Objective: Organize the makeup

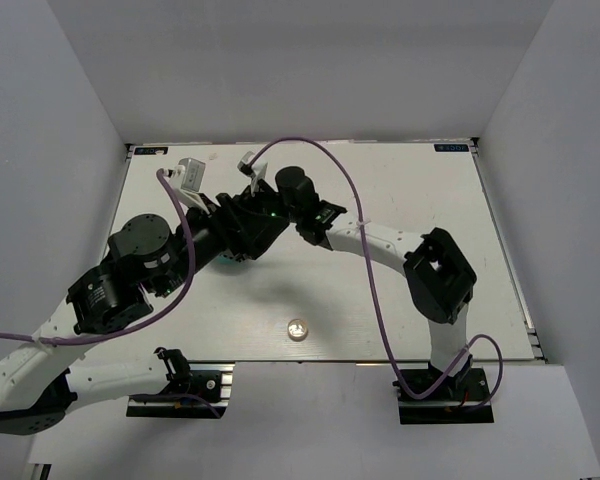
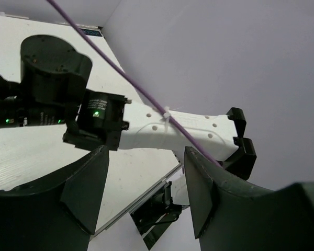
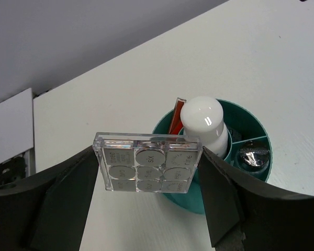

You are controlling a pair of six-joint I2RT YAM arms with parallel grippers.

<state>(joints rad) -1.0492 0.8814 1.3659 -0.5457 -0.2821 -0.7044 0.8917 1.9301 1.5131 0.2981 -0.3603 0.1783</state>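
The palette [image 3: 149, 162] is off the desk [image 3: 277, 63], clamped by its two short ends in your right gripper [image 3: 149, 172] and hanging over the near side of the teal holder [image 3: 259, 130]. Its long axis runs straight across from one finger to the other and roughly level. The grey pans face the wrist camera, and the lower long edge points down at the holder. Just behind it the rounded cap of the white bottle [image 3: 201, 120] stands up out of the holder, with a red pencil [image 3: 176, 117] beside it. That is your main hazard: lowered as it hangs, the palette looks likely to strike the bottle cap or land on the holder's rim, tipping the bottle or twisting the palette in the fingers. Smooth clear plastic held only at its ends could also slip if it gets nudged. Your left gripper [image 2: 146, 157] is spread and empty, looking across at the right arm. Seen from above, the two arms crowd together, so a careless swing could make them touch. The small clear jar [image 1: 298, 328] sits alone on the desk, well apart.
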